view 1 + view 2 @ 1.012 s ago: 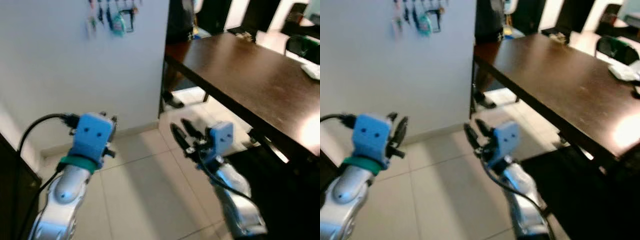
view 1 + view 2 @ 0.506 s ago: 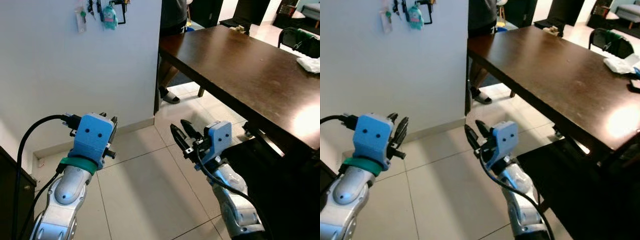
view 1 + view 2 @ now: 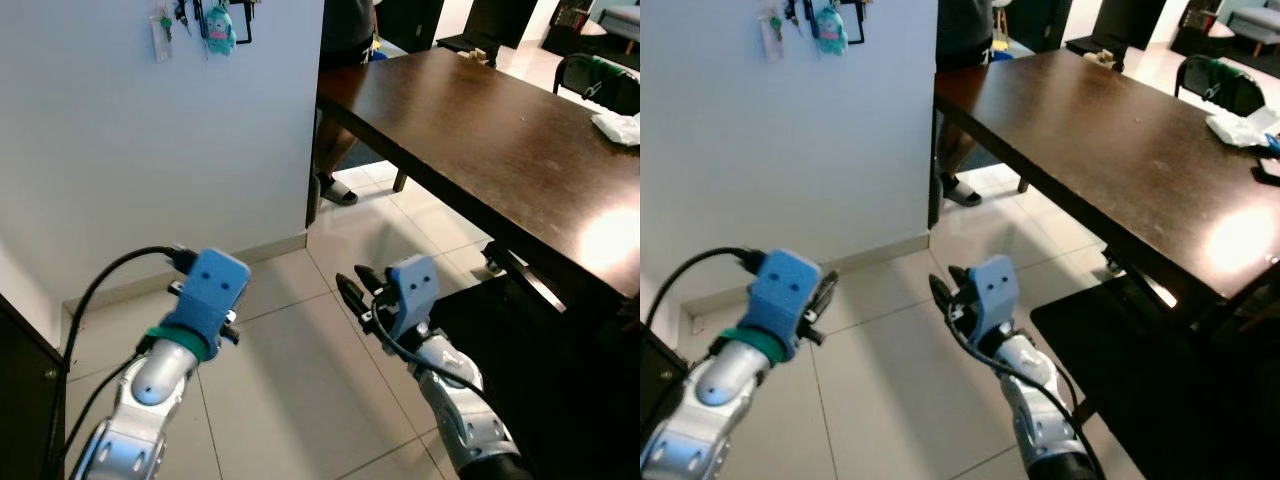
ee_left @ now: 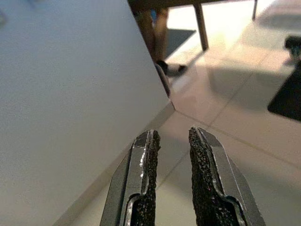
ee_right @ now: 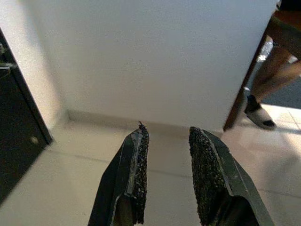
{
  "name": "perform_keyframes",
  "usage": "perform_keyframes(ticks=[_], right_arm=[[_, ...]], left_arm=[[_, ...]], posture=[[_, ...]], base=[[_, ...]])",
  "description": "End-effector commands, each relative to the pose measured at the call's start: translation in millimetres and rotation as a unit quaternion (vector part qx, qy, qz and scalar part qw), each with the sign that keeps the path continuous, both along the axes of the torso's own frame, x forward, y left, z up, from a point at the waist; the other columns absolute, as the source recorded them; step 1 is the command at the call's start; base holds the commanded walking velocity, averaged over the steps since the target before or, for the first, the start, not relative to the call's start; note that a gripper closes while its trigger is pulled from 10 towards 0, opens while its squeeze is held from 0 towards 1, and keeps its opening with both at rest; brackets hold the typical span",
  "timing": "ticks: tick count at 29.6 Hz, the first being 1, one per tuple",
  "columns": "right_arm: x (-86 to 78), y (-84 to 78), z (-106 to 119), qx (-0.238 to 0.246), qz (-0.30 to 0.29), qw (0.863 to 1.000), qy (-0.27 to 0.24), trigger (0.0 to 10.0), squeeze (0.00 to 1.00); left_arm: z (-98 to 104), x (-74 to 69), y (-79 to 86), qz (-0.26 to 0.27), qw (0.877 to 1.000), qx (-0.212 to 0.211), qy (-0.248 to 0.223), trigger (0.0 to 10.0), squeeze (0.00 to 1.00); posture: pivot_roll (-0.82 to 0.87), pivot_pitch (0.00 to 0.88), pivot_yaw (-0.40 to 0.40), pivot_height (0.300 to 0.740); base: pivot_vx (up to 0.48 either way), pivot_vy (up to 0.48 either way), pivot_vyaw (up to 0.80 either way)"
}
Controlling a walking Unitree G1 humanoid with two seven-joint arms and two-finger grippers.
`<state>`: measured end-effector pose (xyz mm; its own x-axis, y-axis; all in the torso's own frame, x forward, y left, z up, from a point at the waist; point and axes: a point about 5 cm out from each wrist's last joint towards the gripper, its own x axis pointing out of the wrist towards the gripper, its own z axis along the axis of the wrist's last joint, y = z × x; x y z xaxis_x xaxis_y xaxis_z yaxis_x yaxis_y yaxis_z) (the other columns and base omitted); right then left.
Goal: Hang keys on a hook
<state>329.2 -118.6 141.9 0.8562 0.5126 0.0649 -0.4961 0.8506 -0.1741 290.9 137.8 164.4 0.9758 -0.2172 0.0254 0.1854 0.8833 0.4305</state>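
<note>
Several key bunches (image 3: pixel 163 28) and a teal plush keychain (image 3: pixel 219 27) hang from hooks high on the white wall (image 3: pixel 120 150), far above both grippers. My left gripper (image 4: pixel 171 141) is held low over the tiled floor and points toward the wall's base. Its fingers stand a narrow gap apart with nothing between them. My right gripper (image 3: pixel 352 284) hovers beside the table corner, also open a little and holding nothing; its wrist view faces the wall and skirting.
A dark brown table (image 3: pixel 480 130) runs along the right, with a white cloth (image 3: pixel 620 125) at its far end. A person's legs and sandalled foot (image 3: pixel 337 190) stand at the wall corner. A dark cabinet (image 3: pixel 20 390) lies at the lower left.
Both arms have sunk lower in the picture. The left wrist has shifted right and the right gripper down and left. The blurred, shifted view of a second ago has steadied.
</note>
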Motion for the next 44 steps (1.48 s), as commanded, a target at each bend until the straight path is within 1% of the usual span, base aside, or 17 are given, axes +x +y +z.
perform_keyframes(ticks=[1, 7, 14, 18, 20, 21, 22, 25, 28, 29, 31, 33, 35, 36, 37, 40, 44], right_arm=[[-0.7, -5.7, -12.6, -0.045, -0.015, 0.999, 0.017, 10.0, 0.00], [0.7, 1.0, -18.0, -0.070, -0.043, 0.997, 0.013, 10.0, 0.00], [4.4, 1.9, -18.8, -0.062, -0.042, 0.997, 0.025, 10.0, 0.00], [13.1, -12.6, -12.6, -0.042, -0.069, 0.996, 0.023, 10.0, 0.00], [13.5, -29.1, -22.1, -0.011, -0.107, 0.993, 0.038, 10.0, 0.00], [15.7, -34.1, -27.0, 0.024, -0.131, 0.990, 0.054, 10.0, 0.00], [15.7, -34.1, -27.0, 0.024, -0.131, 0.990, 0.054, 10.0, 0.00], [25.4, -37.0, -34.8, 0.060, -0.179, 0.978, 0.084, 10.0, 0.00], [26.5, -35.6, -36.6, 0.063, -0.181, 0.977, 0.090, 10.0, 0.00], [24.0, -42.0, -45.6, 0.052, -0.195, 0.974, 0.105, 10.0, 0.00], [24.0, -42.0, -45.6, 0.052, -0.195, 0.974, 0.105, 10.0, 0.00], [7.8, -55.1, -76.0, -0.002, -0.206, 0.967, 0.150, 10.0, 0.00], [7.8, -55.1, -76.0, -0.002, -0.206, 0.967, 0.150, 10.0, 0.00], [-1.3, -58.5, -88.6, -0.008, -0.206, 0.964, 0.167, 10.0, 0.00], [-9.9, -61.5, -95.9, 0.014, -0.216, 0.960, 0.174, 10.0, 0.00], [-19.2, -65.7, -101.7, 0.054, -0.233, 0.955, 0.175, 10.0, 0.00], [-22.9, -68.5, -104.7, 0.058, -0.246, 0.952, 0.171, 10.0, 0.00]], left_arm=[[-12.2, 1.0, -3.8, -0.003, 1.000, -0.003, 0.001, 10.0, 0.00], [-27.0, 8.6, 6.1, 0.016, 0.996, -0.066, 0.060, 10.0, 0.00], [-27.4, 9.3, 1.5, -0.017, 0.996, -0.053, 0.068, 10.0, 0.00], [-21.0, 13.1, 5.5, -0.016, 0.998, -0.037, 0.044, 10.0, 0.00], [-23.4, 25.5, 30.1, 0.033, 0.998, -0.030, 0.041, 10.0, 0.00], [-26.5, 37.8, 44.5, 0.055, 0.995, -0.063, 0.061, 10.0, 0.00], [-26.5, 37.8, 44.5, 0.055, 0.995, -0.063, 0.061, 10.0, 0.00], [-27.4, 67.7, 71.5, 0.084, 0.980, -0.153, 0.096, 10.0, 0.00], [-27.1, 71.2, 76.9, 0.089, 0.979, -0.158, 0.097, 10.0, 0.00], [-39.1, 66.7, 92.0, 0.131, 0.975, -0.146, 0.105, 10.0, 0.00], [-39.1, 66.7, 92.0, 0.131, 0.975, -0.146, 0.105, 10.0, 0.00], [-74.0, 45.1, 106.9, 0.179, 0.968, -0.104, 0.141, 10.0, 0.00], [-74.0, 45.1, 106.9, 0.179, 0.968, -0.104, 0.141, 10.0, 0.00], [-89.0, 34.2, 108.1, 0.187, 0.965, -0.088, 0.159, 10.0, 0.00], [-107.8, 17.9, 110.0, 0.195, 0.961, -0.084, 0.179, 10.0, 0.00], [-131.3, -2.6, 111.9, 0.198, 0.953, -0.083, 0.212, 10.0, 0.00], [-137.8, -5.3, 111.6, 0.199, 0.951, -0.069, 0.228, 10.0, 0.00]], posture=[[0.05, 0.015, 0.059, 0.740], [0.05, 0.002, 0.074, 0.740], [0.06, 0.005, 0.067, 0.740], [0.07, 0.011, 0.088, 0.740], [0.14, 0.014, 0.128, 0.740], [0.18, 0.002, 0.142, 0.740], [0.18, 0.002, 0.142, 0.740], [0.14, 0.000, 0.143, 0.740], [0.14, 0.000, 0.143, 0.740], [0.12, 0.000, 0.129, 0.740], [0.12, 0.000, 0.129, 0.740], [0.11, 0.011, 0.112, 0.740], [0.11, 0.011, 0.112, 0.740], [0.11, 0.018, 0.111, 0.740], [0.09, 0.031, 0.114, 0.740], [0.08, 0.043, 0.128, 0.740], [0.08, 0.043, 0.128, 0.740]], base=[[0.000, 0.000, 0.00], [0.000, 0.000, 0.00], [0.000, 0.000, 0.00], [0.000, 0.000, 0.00], [0.000, 0.000, 0.00], [0.000, 0.000, 0.00], [0.000, 0.000, 0.00], [0.000, 0.000, 0.00], [0.000, 0.000, 0.00], [0.000, 0.000, 0.00], [0.000, 0.000, 0.00], [0.000, 0.000, 0.00], [0.000, 0.000, 0.00], [0.000, 0.000, 0.00], [0.000, 0.000, 0.00], [0.000, 0.000, 0.00], [0.000, 0.000, 0.00]])
